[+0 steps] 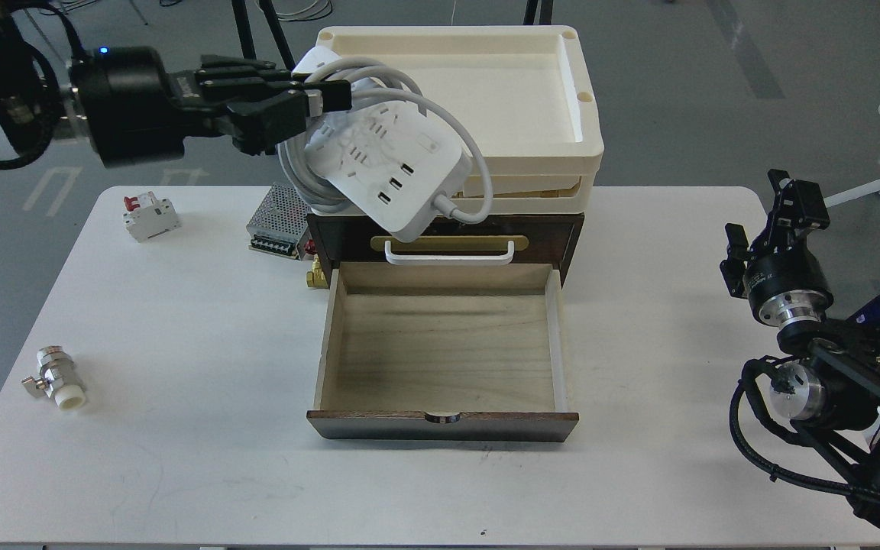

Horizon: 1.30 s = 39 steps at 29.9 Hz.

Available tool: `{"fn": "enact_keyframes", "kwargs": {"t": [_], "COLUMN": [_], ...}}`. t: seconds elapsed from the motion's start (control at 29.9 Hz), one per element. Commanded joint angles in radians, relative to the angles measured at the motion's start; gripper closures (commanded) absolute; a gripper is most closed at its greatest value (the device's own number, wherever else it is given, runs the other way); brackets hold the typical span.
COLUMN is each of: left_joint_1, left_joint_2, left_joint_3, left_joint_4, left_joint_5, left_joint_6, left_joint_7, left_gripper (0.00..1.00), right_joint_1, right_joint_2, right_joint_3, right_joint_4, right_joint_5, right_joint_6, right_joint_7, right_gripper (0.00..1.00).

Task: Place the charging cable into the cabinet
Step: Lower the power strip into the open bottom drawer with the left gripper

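The charging cable (386, 164), a flat white power strip with three USB ports and a thick white cord coiled around it, hangs tilted in the air in front of the cabinet's top. My left gripper (318, 99) comes in from the upper left and is shut on its upper left end. The cabinet (446, 237) is a dark brown chest with a brass plate and white handle. Its lower drawer (444, 351) stands pulled open, pale wood inside, with nothing in it. My right gripper (780, 202) rests at the table's right edge, its fingers apart and empty.
A cream plastic tray (570, 84) sits on top of the cabinet. A perforated metal power supply (276, 221) and a brass fitting (318, 275) lie left of the cabinet. A small circuit breaker with red switch (148, 215) sits at far left, a metal valve (56, 378) at front left.
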Motion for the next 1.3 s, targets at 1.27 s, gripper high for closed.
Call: {"fn": "enact_keyframes", "kwargs": {"t": [1.27], "left_joint_1": [0.249], "left_joint_2": [-0.446], "left_joint_3": [0.149], "left_joint_4": [0.390], "left_joint_5": [0.207], "left_joint_6": [0.015], "left_joint_7": [0.000], "left_gripper": [0.95], "right_joint_1": [0.002], "right_joint_2": [0.000], "right_joint_3": [0.000], "right_joint_4": [-0.001], "right_joint_5": [-0.001], "right_joint_6": [0.000], "right_joint_7": [0.000], "right_gripper": [0.01]}}
